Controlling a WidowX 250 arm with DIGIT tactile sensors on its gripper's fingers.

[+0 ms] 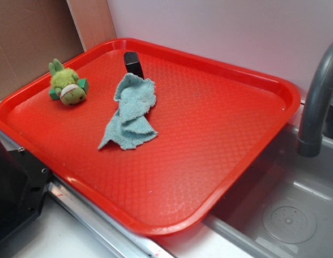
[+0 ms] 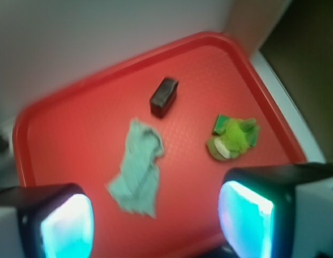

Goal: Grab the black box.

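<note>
On red tray (image 1: 252, 140), black box (image 2: 164, 97) btwn teal cloth (image 2: 138, 169) & green plush (image 2: 233, 138); fingers (image 2: 67, 226) apart.

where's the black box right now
The black box stands near the far rim of the red tray in the exterior view, just behind the teal cloth, with the green plush toy off to its left.

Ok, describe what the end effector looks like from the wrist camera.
Only the two fingers show, at the bottom of the wrist view. Each is a chunky black block with rounded corners, and each inner pad glows pale cyan to white, slightly blurred. A white housing edge sits beside each finger. The end effector shows no cables or markings here.
</note>
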